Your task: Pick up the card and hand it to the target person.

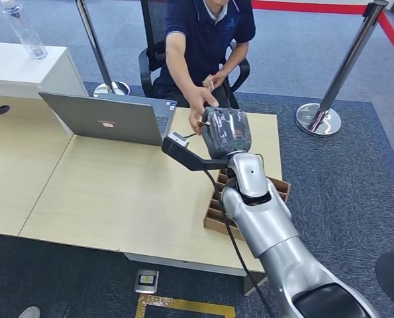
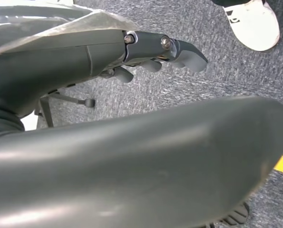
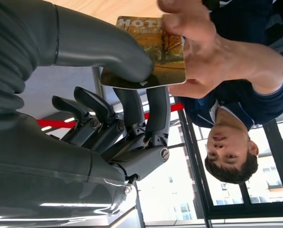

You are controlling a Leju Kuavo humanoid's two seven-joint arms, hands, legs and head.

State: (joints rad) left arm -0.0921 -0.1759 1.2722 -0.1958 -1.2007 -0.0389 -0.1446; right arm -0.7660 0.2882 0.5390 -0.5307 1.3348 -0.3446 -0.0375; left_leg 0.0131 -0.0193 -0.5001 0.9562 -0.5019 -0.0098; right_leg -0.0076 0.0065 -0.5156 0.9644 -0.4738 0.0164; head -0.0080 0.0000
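The card (image 3: 158,52), printed with an autumn scene and the letters HOT, is pinched between the thumb and fingers (image 3: 158,109) of my right hand (image 3: 132,90). A seated person's hand (image 3: 190,42) grips the card's other end. From the head view my right hand (image 1: 226,131) is stretched over the far edge of the table (image 1: 110,192), its grey cover toward me, and the person's hand (image 1: 200,99) meets it there. In the left wrist view my left hand (image 2: 161,50) hangs above grey carpet, fingers held out nearly straight, holding nothing.
An open laptop (image 1: 107,118) stands on the table left of my arm. A brown cardboard tray (image 1: 216,213) lies under my right forearm. Two stanchion posts (image 1: 318,118) flank the person's chair. A water bottle (image 1: 24,30) stands on the white cabinet at far left.
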